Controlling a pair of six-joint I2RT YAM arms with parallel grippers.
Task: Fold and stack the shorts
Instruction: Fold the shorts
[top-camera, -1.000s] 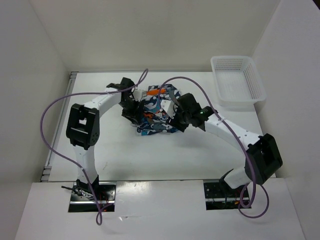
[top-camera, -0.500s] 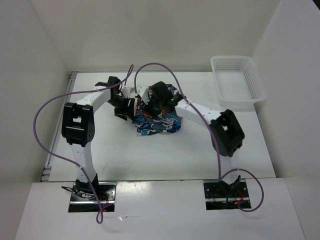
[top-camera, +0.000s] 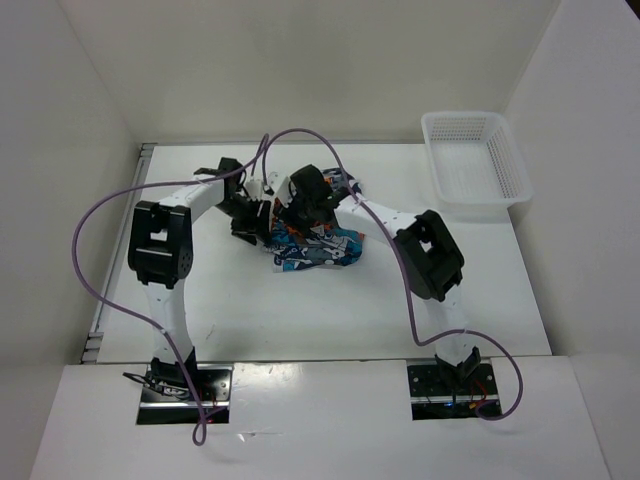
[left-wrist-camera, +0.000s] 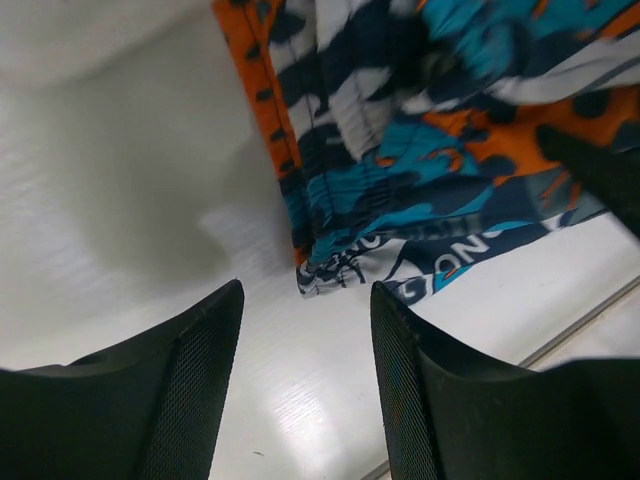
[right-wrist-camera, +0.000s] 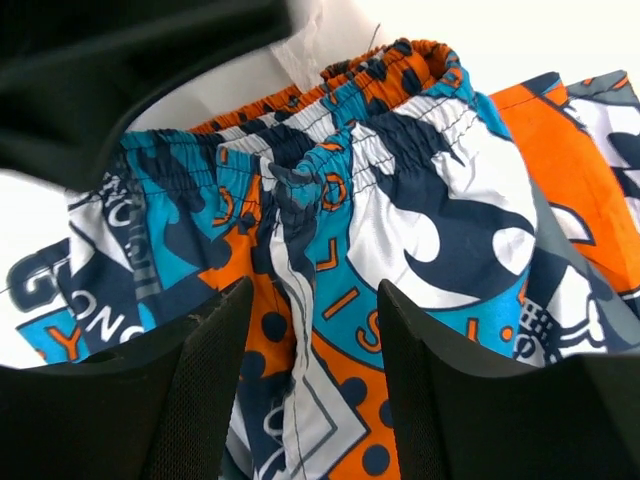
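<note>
The shorts (top-camera: 318, 248) lie bunched in a crumpled heap near the middle of the white worktop (top-camera: 300, 310). Both arms reach inward over them. The left hand (top-camera: 260, 214) sits at the heap's left edge and the right hand (top-camera: 300, 210) hangs over its far side, the two close together. Whether either touches the cloth cannot be told from above. A white mesh basket (top-camera: 432, 150) stands at the far right corner, well apart. Purple cables (top-camera: 300, 130) loop above the arms.

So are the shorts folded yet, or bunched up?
Bunched, not folded: the shorts lie in a crumpled heap, and the right wrist view shows the waistband rumpled over uneven layers.
</note>
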